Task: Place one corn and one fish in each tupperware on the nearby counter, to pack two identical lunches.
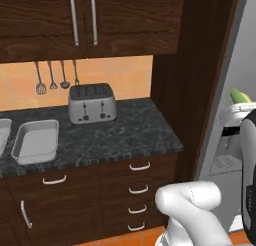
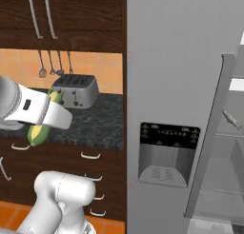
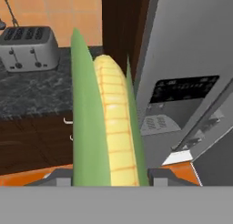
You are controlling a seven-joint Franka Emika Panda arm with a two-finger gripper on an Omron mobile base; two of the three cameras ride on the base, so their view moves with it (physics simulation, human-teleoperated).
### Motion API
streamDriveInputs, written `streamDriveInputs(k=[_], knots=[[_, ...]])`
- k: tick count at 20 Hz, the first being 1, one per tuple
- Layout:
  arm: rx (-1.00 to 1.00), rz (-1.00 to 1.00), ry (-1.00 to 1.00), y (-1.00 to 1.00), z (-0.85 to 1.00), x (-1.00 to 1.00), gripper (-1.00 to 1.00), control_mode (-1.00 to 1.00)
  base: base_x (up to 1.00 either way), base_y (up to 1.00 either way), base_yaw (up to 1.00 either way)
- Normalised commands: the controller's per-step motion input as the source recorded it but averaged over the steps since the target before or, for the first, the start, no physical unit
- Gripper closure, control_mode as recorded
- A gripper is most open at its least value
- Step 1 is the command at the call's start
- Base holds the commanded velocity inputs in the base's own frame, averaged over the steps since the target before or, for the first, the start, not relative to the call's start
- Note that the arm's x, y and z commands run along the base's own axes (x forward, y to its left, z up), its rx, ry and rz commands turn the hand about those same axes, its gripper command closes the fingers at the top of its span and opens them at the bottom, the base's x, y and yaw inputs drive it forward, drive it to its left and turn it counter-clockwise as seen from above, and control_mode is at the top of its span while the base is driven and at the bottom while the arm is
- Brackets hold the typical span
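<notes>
Marbled counter (image 1: 125, 132) bears toaster (image 1: 92, 104) and tupperware (image 1: 36, 140).

Yellow corn cob with green husk (image 3: 109, 127), black-grey marbled stone counter (image 1: 125, 132), light-grey rectangular tupperware tray (image 1: 35, 140), silver four-slot toaster (image 1: 92, 103), dark brown wood cabinets (image 1: 100, 190)

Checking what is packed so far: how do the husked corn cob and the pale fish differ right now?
The yellow, green-husked corn cob is held in the gripper, in the air by the black marbled counter; the slender pale silvery fish lies inside the open fridge. The cob looks thicker. Neither is in a tray.
</notes>
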Motion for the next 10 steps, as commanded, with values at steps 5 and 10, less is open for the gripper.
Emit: streamDriveInputs(k=[5, 10], knots=[[0.00, 0.00, 0.00, 0.00, 0.00, 0.00, 1.00, 1.00, 0.00, 1.00, 0.00], [0.00, 0.00, 0.00, 0.00, 0.00, 0.00, 1.00, 1.00, 0.01, 1.00, 0.00]])
